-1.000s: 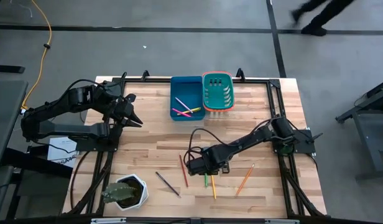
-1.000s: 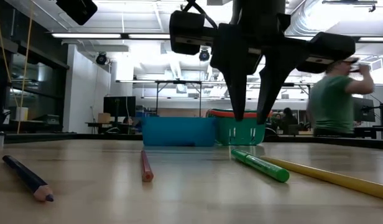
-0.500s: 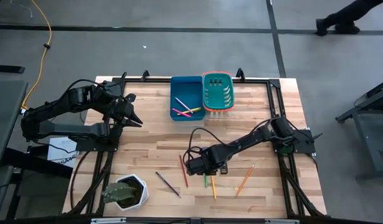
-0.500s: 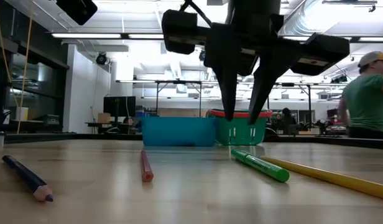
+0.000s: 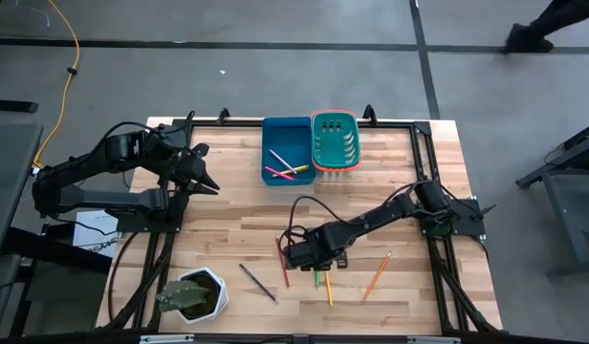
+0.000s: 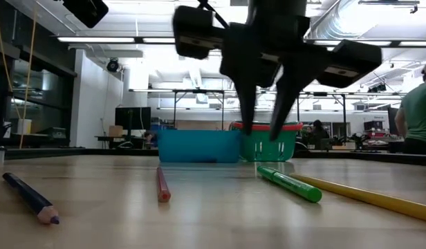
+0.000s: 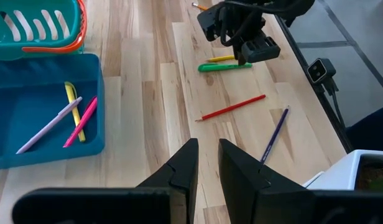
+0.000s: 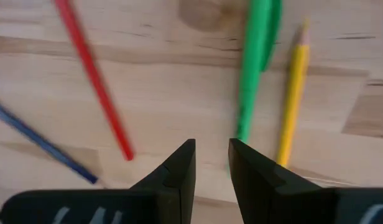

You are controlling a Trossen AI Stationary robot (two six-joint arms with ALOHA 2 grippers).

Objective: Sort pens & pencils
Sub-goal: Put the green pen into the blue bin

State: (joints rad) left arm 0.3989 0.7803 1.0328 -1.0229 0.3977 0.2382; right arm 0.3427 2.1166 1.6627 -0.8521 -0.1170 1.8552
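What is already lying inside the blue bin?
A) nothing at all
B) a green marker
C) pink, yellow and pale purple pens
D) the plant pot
C: the left wrist view shows a pink pen, a yellow pen and a pale purple pen lying in the blue bin, while the green marker is out on the table.

R tool (image 6: 261,131) low over table, fingers apart, empty; L tool (image 5: 207,182) parked, far-left.
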